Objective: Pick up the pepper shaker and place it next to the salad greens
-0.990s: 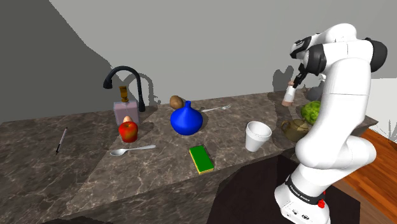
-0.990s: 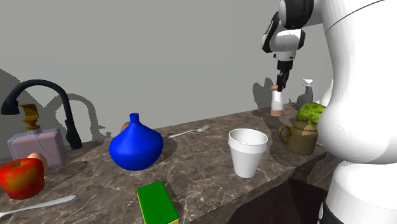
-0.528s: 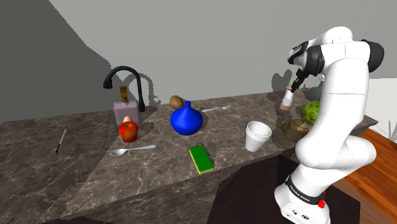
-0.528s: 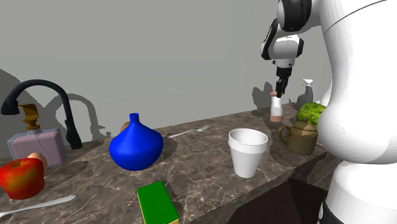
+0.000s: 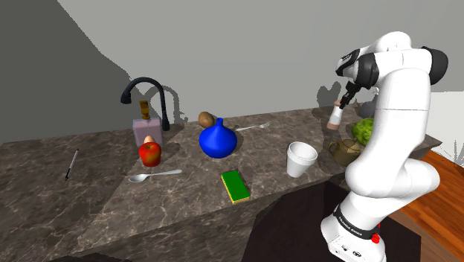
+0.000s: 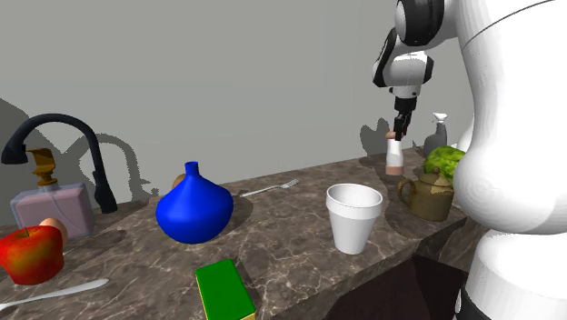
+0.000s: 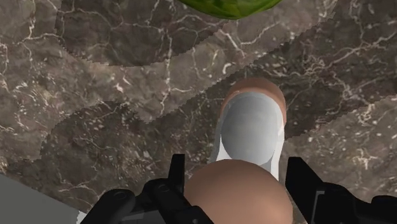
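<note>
Presently: pincer clenched on brown-capped pepper shaker, upright, upper right of shoulder view, near salad greens, over dark marbled worktop.

The worktop's a long dark brown marble countertop with thin white veins, running left to right. Behind it, on the far side, is a plain light grey wall with soft shadows on it, and a darker grey wall on the left. There's reddish-brown wooden plank floor near right.
</note>
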